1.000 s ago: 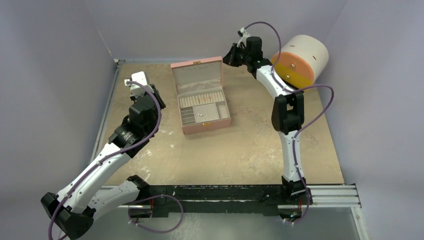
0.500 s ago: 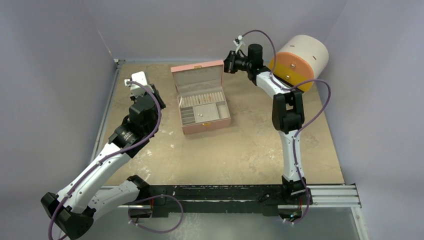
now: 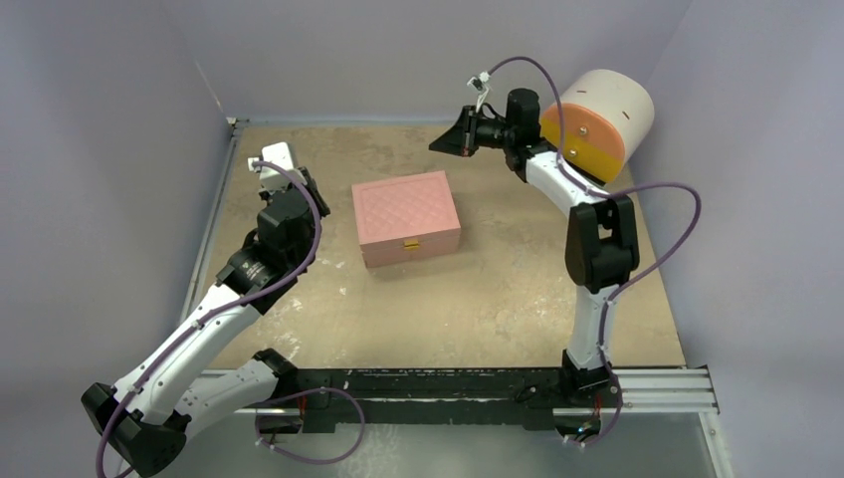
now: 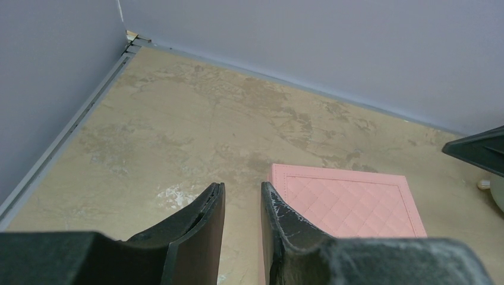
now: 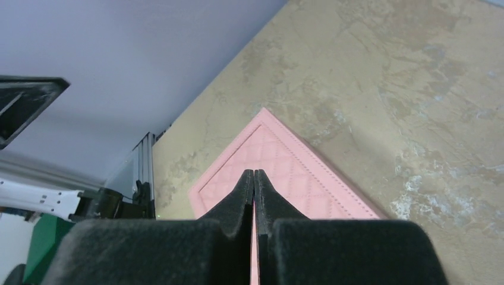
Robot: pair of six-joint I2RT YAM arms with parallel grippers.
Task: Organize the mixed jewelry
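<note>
Top view high above table [image 3: 478, 299], looking down; wrist views low, oblique (all share pink box [image 3: 405, 214]).

No text, label, brand, number or sign can be read on the pink box [image 3: 405, 214], the orange-faced drum [image 3: 597, 124] or the desk [image 3: 478, 299].

pink box [image 3: 405, 211]: now closed | right fingers [image 3: 453, 137]: clear of lid now

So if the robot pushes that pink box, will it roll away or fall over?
Probably neither. The pink box is low and wide with flat sides, so it would likely slide across the table, not roll or tip. Its quilted top looks padded, so maybe slightly squashy to grip.
</note>
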